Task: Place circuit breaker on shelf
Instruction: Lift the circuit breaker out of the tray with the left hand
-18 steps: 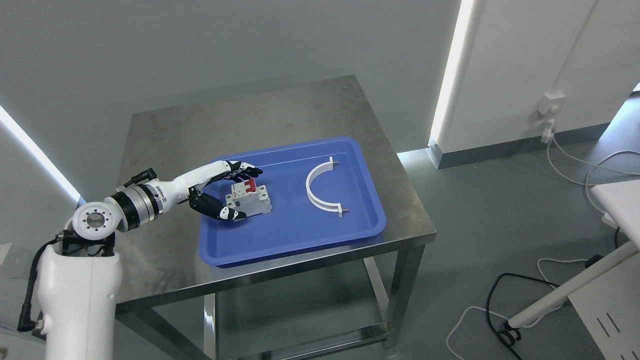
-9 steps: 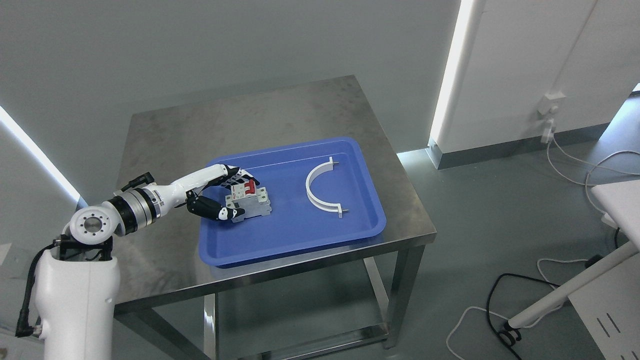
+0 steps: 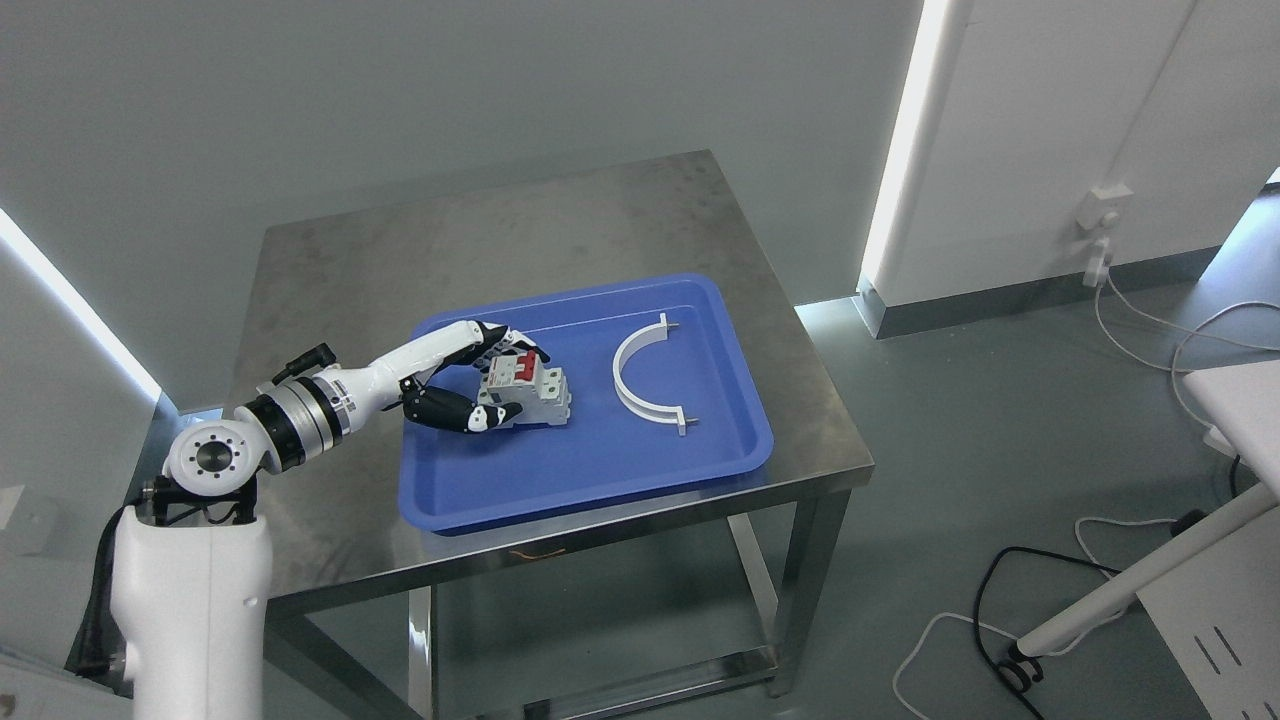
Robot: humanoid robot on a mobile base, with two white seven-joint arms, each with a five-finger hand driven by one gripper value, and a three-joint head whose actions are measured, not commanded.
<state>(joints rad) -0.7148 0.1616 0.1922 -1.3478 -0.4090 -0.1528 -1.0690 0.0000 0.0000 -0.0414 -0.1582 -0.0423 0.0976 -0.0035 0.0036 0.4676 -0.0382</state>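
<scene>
The breaker (image 3: 527, 390) is clasped by the left robot hand (image 3: 478, 382) over the tray (image 3: 590, 470) on the counter (image 3: 330, 270). Pickup is judged underway; carrying to a shelf, not seen, is required next.

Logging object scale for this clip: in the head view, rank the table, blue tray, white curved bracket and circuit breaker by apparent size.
1. Table
2. Blue tray
3. White curved bracket
4. Circuit breaker, partly covered by the left hand, so its rank against the bracket is unsure.
</scene>
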